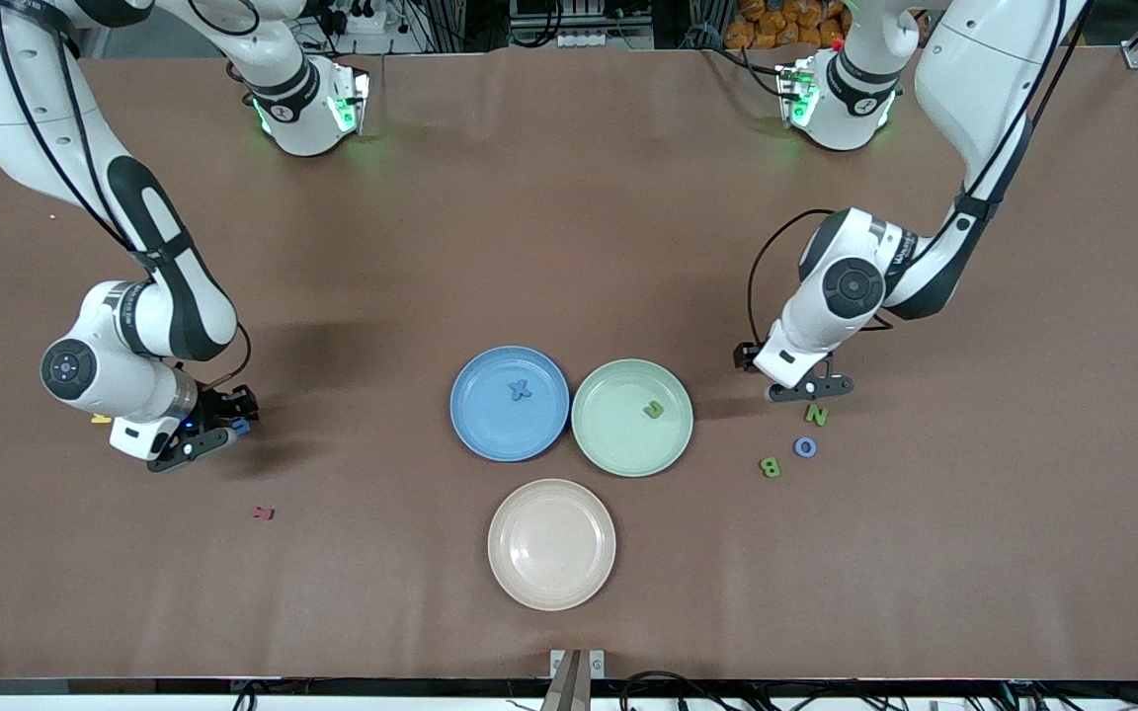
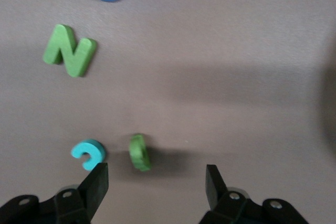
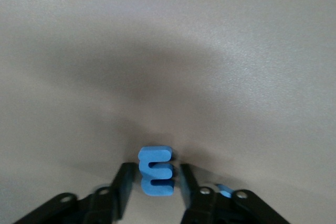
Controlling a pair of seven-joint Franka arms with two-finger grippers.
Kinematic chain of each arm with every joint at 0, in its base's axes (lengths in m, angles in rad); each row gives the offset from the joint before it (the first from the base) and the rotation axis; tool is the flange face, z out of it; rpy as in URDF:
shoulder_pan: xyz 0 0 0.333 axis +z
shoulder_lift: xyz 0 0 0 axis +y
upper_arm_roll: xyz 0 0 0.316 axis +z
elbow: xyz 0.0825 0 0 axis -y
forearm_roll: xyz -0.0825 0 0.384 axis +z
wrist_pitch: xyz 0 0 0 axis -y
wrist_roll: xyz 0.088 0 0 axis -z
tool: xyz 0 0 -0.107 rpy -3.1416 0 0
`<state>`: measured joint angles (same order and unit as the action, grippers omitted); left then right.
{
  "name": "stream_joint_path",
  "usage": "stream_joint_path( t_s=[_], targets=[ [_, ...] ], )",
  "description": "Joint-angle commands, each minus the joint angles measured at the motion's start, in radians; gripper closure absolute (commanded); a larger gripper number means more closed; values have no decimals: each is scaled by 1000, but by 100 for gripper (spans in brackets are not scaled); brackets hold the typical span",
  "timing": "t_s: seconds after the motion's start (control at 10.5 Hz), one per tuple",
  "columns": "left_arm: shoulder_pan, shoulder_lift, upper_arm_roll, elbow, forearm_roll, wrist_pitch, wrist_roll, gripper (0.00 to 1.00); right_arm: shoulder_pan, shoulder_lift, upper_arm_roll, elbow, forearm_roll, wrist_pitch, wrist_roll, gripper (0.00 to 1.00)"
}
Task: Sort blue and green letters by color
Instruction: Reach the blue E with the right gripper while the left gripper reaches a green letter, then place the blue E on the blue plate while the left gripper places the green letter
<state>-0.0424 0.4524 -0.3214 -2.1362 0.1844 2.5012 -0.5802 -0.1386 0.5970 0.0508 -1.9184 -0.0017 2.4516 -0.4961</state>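
My left gripper [image 1: 811,388] is low over the table beside the green plate [image 1: 597,449], toward the left arm's end, and is open wide [image 2: 156,182]. A green piece on its edge [image 2: 139,152] and a light blue curved letter [image 2: 88,153] lie just past its fingertips. Near it lie a green N [image 1: 816,415], a blue O [image 1: 805,447] and a green B [image 1: 770,466]. My right gripper [image 1: 230,434] is low at the right arm's end. Its fingers [image 3: 126,182] closely flank a blue E [image 3: 155,171], with narrow gaps on both sides. A blue X [image 1: 520,390] lies in the blue plate [image 1: 475,434]. A green letter [image 1: 653,409] lies in the green plate.
A white plate [image 1: 551,583] stands nearer the front camera than the other two. A small dark red letter [image 1: 264,513] and a yellow letter [image 1: 100,419] lie near my right gripper. Another blue bit [image 3: 226,190] shows beside one right finger.
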Motion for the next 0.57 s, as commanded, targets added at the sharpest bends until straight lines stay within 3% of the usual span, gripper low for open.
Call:
stream_joint_path(
  t_s=[0.0, 0.29, 0.48],
  targets=[
    [39, 0, -8, -16, 29, 24, 45, 19, -15, 3, 18, -5, -14, -2, 7, 100],
    [35, 15, -8, -11, 29, 24, 46, 25, 0, -9, 27, 30, -1, -38, 80, 100],
    [29, 17, -8, -10, 29, 24, 46, 46, 46, -22, 64, 114, 2, -226, 244, 100]
  ],
)
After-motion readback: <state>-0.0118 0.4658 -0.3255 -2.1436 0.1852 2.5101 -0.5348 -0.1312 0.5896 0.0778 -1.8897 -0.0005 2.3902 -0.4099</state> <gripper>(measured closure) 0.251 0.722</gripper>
